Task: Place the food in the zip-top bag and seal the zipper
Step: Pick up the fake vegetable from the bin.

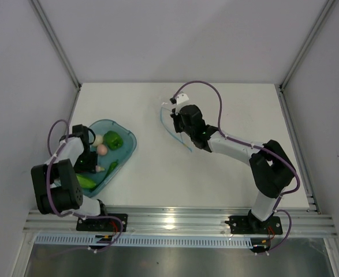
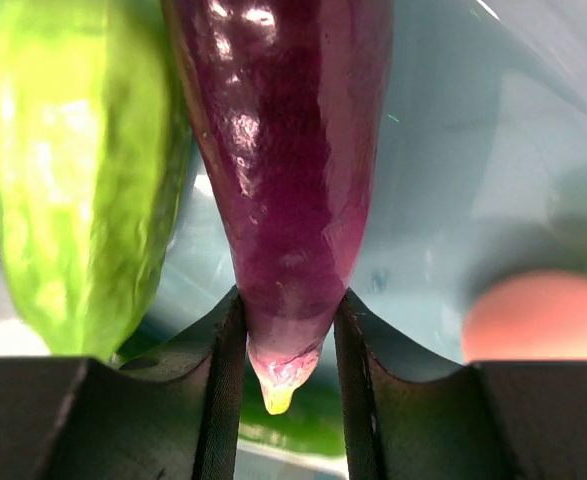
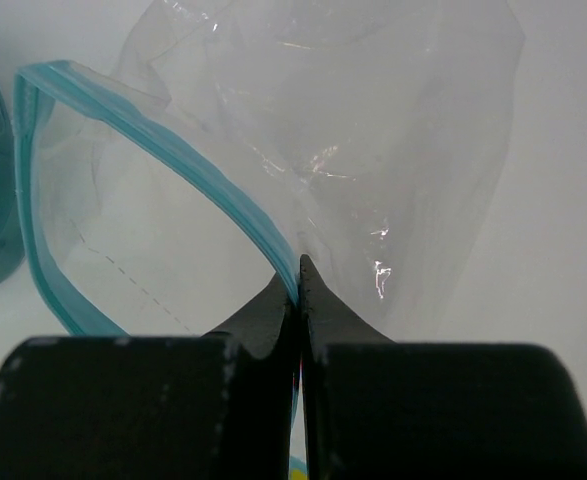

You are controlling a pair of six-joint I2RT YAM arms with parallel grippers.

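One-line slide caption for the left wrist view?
Left gripper shut on the tip of a glossy purple toy eggplant, beside a bumpy bright green toy vegetable, in the translucent blue tray.

Cropped by the left wrist view's top edge: purple eggplant and blurred green piece. Blurred, cut at the right edge: pink ball. From above, bag too faint to outline; eggplant hidden under the left arm.
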